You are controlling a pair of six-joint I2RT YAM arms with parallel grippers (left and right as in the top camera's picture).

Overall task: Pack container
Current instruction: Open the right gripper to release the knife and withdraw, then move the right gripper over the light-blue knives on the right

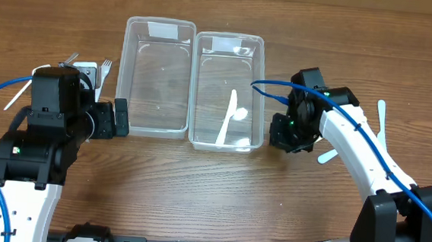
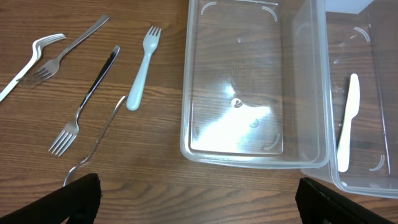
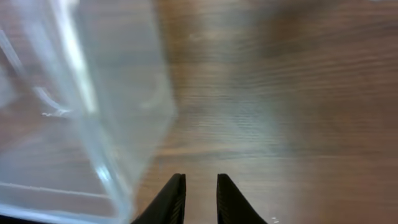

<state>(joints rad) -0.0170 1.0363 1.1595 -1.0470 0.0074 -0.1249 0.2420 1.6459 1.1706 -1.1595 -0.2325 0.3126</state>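
- Left gripper (image 2: 198, 186): spread fully wide with nothing between the jaws, high over the brown wooden worktop (image 1: 211, 197), just beside the near left corner of the empty clear rectangular plastic container (image 2: 186, 106).
- Right gripper (image 3: 200, 198): jaws drawn nearly together with a thin slit between them and nothing held. It sits beside the outer wall of the second clear plastic container (image 1: 260, 94), where a white plastic knife (image 2: 348, 118) lies flat on the floor.
- Likely item for the left arm: the pale blue plastic fork (image 2: 140, 73), flat on the worktop near the empty container's left wall and not touching it.
- Handling, as judged: very light, fairly stiff and smooth. It may skid or flick if pinched off-centre, and lying flat it leaves little room under the jaws.
- Hold: mid-handle, where it is straight and narrow, with the jaws across the long axis and clear of the tines.
- Orientation: the long axis runs roughly parallel to the container's long side, leaning slightly. The tines point to the far edge and the butt toward the robot.
- Neighbour: a metal fork with a dark handle (image 2: 87, 102) lies to its left with a gap between, tines the opposite way.
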